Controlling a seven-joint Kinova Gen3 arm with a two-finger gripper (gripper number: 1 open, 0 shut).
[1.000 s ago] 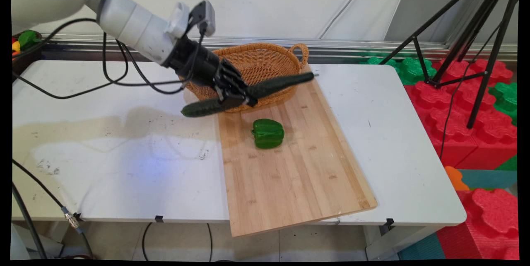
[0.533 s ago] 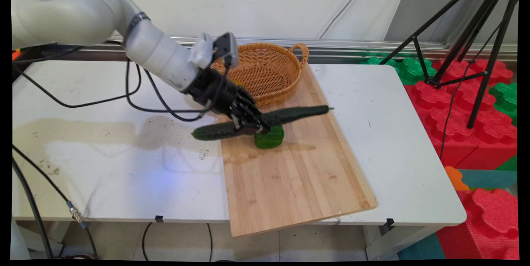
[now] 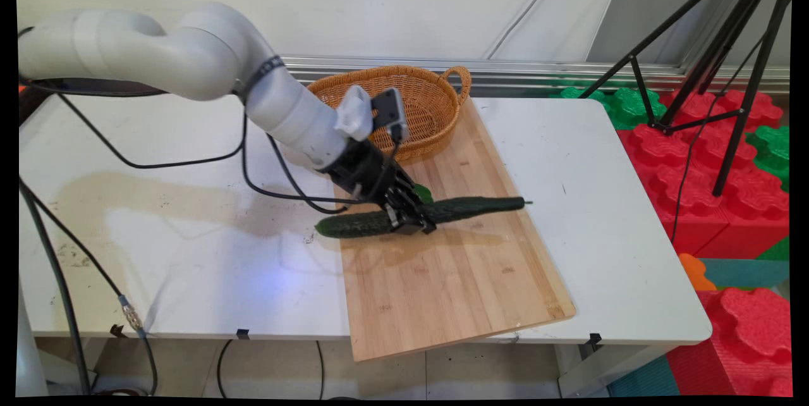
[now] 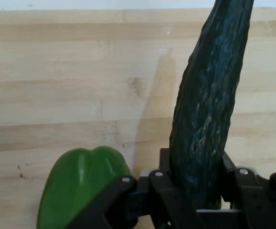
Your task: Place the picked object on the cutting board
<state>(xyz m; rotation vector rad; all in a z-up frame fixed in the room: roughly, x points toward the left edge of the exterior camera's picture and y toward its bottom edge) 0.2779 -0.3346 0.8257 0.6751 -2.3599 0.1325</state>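
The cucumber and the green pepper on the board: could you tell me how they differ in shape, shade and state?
The cucumber is long and slender; the green pepper is short, rounded and lobed. The cucumber's skin is dark and rough, the pepper's bright and smooth. The cucumber is clamped in the gripper, while the pepper sits free on the wooden board, largely hidden behind the gripper in the main view. Both are green and over the board.

A cutting board (image 3: 442,267) lies on the tabletop (image 3: 189,254), its near end jutting past the tabletop's front edge. A basket (image 3: 404,105) sits at the board's far end. The tool (image 3: 414,221) is over the board's left part, clamped around a cucumber (image 3: 474,209) that lies crosswise, one end reaching out past the board's left edge. A pepper (image 4: 80,186) sits on the board just behind the tool, beside the cucumber. A tripod (image 3: 714,64) stands right of the tabletop.
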